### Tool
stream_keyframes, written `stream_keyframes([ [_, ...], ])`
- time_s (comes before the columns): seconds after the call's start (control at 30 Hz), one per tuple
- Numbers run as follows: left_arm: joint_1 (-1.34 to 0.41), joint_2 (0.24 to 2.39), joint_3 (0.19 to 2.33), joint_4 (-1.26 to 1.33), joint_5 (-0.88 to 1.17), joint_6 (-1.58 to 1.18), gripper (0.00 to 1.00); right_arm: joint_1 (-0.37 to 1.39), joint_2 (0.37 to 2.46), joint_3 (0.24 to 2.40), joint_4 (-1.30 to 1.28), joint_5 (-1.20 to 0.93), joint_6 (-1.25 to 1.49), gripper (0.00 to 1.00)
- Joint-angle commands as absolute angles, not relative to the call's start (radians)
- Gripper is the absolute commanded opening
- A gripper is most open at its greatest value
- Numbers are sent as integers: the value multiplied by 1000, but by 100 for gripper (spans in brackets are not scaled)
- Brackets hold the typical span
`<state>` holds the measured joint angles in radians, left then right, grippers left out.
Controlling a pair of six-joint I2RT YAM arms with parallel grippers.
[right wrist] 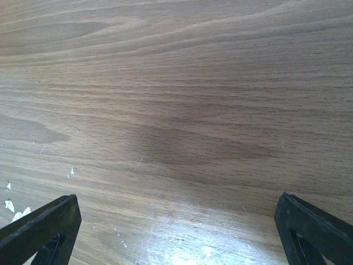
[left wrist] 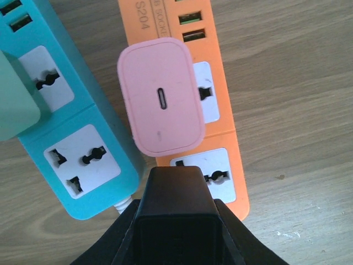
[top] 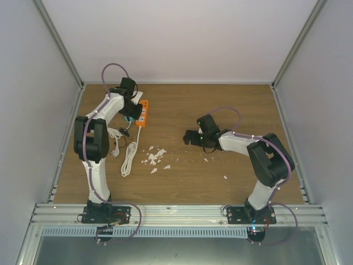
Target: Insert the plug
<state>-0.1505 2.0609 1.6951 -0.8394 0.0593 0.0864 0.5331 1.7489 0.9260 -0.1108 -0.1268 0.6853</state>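
Gripping a black box-shaped plug (left wrist: 176, 193) from both sides, your left claw (top: 134, 112) hangs over the end of the long orange power strip (left wrist: 162, 11). Just ahead of the claw, a rounded pink charger block (left wrist: 160, 94) sits on that strip and covers part of one socket. Another white socket shows right beside the black plug. Left of the claw lies a teal power strip (left wrist: 94, 94) carrying a pale green charger (left wrist: 14, 99). Your right claw (right wrist: 176, 226) has its fingers spread wide above the wooden table (right wrist: 176, 83), with white scraps (top: 154, 156) off to its left.
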Motion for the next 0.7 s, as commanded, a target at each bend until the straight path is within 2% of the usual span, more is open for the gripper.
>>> stream_keyframes([
  [0.0, -135, 2080, 1696, -828, 74, 79, 0, 540, 1774, 946, -118, -133, 674, 99],
  [0.23, -127, 2092, 1686, -818, 81, 76, 0, 542, 1782, 950, -121, -132, 672, 99],
  [0.47, -125, 2119, 1726, -867, 179, 53, 0, 544, 1790, 955, -123, -132, 670, 99],
  [0.67, -124, 2115, 1683, -867, 138, 23, 0, 550, 1797, 959, -127, -133, 669, 98],
])
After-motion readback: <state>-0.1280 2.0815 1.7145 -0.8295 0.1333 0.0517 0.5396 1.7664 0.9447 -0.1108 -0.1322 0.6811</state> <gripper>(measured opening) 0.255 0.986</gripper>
